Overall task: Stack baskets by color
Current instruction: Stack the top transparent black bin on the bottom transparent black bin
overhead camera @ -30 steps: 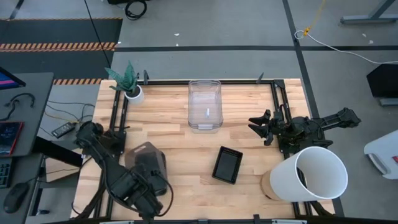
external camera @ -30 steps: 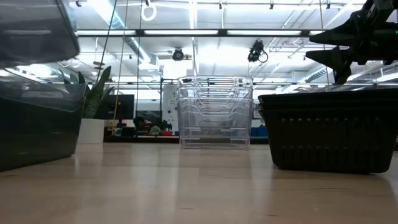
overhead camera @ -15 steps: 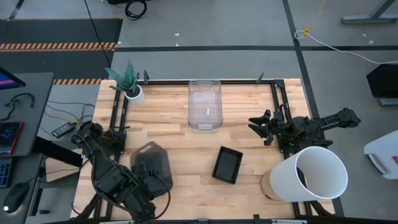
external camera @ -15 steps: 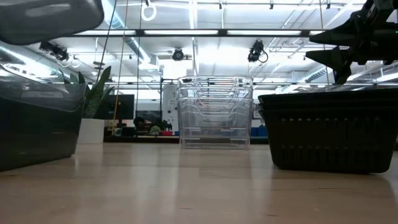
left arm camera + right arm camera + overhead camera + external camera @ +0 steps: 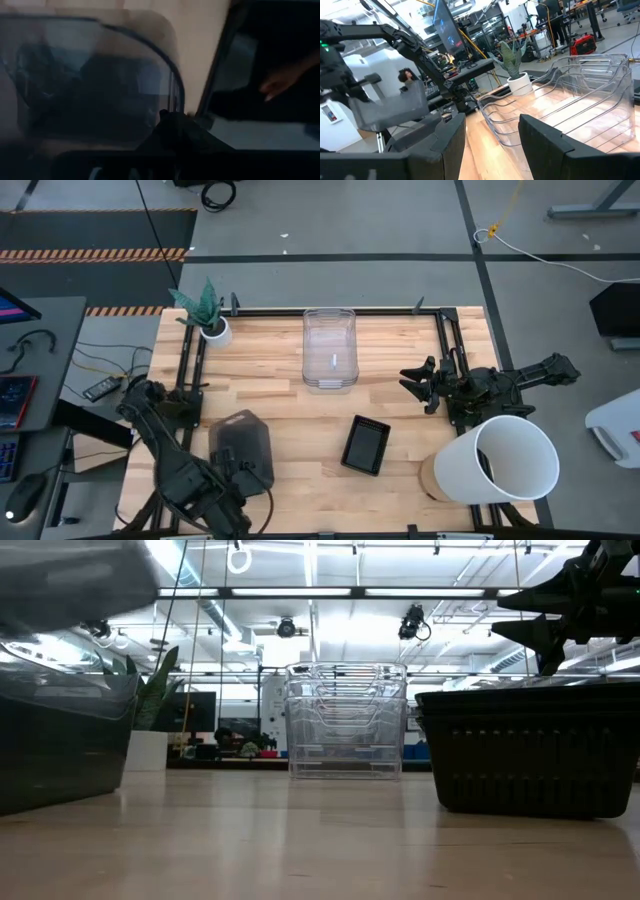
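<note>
A smoky grey basket (image 5: 243, 446) hangs near the table's near-left corner, with my left gripper (image 5: 238, 482) shut on it. The low view shows it blurred (image 5: 70, 580), above a second grey basket (image 5: 60, 740) that rests on its bottom on the table. A stack of clear baskets (image 5: 330, 348) stands at the far middle. A black mesh basket (image 5: 366, 445) sits on the table right of centre. My right gripper (image 5: 420, 383) waits open at the table's right side, holding nothing. My left gripper pinches the grey basket's rim (image 5: 172, 102) between its two fingers, at the basket's near end. The fingers come from above, pointing steeply down. The basket hangs lifted clear (image 5: 390, 107), over the grey basket on the table.
A large white bucket (image 5: 497, 460) stands upright at the near right. A small white pot with a green plant (image 5: 207, 318) stands at the far left corner. Bare wood lies between the clear stack and the black basket.
My left gripper has carried the grey basket a little upward and slightly toward the table's right. The basket has turned about, so that its long sides now run nearer to straight from near to far. My left gripper stays shut on it.
</note>
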